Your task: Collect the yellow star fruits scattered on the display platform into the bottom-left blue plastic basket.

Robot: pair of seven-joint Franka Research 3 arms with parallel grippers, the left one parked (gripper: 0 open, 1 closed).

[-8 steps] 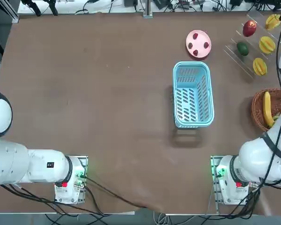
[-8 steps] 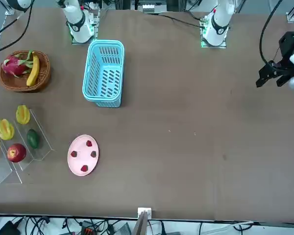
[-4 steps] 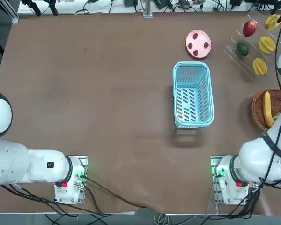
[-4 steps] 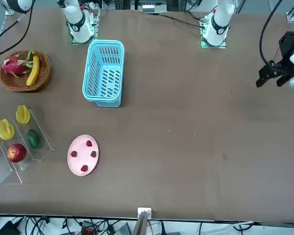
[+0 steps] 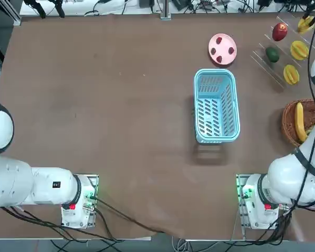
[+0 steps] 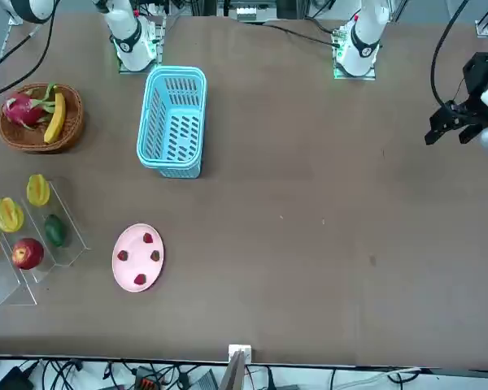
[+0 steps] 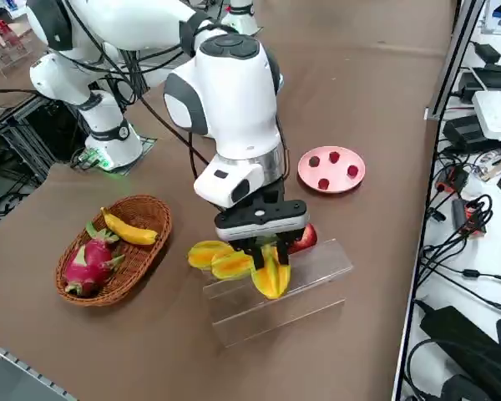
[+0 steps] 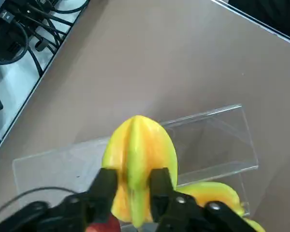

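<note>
No readable writing that I can see. I count three star fruits on the display platform (image 7: pixel 309 276); my right gripper (image 8: pixel 132 186) pinches one star fruit (image 8: pixel 137 162) there. The blue plastic basket (image 5: pixel 216 105), one, sits apart mid-table.

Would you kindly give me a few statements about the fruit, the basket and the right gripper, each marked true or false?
1. The right gripper is closed on a yellow star fruit. True.
2. The blue plastic basket already holds a star fruit. False: it holds nothing.
3. The banana lies in the wicker bowl. True.
4. The pink plate is bare. False: three small red pieces lie on it.
5. The red apple sits on the display platform. True.
</note>
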